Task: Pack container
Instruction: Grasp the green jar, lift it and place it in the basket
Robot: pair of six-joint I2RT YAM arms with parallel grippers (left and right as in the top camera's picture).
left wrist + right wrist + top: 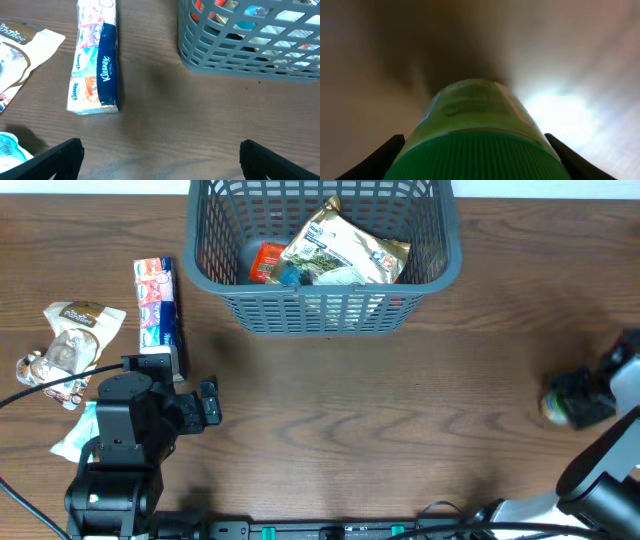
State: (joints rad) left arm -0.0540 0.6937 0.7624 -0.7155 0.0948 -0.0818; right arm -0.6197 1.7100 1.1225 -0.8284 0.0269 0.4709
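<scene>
Right claw (475, 147): its two fingers stand at both sides of the green cap of a bottle (475, 112) and seem to touch it; if they really press it, I cannot tell, the view is blurred.
Left claw (160, 157): wide apart and holding nothing, high over the table (350, 430), pointing toward the tissue pack (95, 60).
Basket (325, 310): at the far middle of the table, well apart from both claws.
Already packed: a gold and white bag (345, 250) and a red packet (266, 262) lie inside, with something blue between them.
Not yet packed: the tissue pack, a brown and white bag (72, 340) and a light blue packet (72, 438) at the left side; the bottle at the right edge.
Progress: I judge it is about half done, four things remain outside.
</scene>
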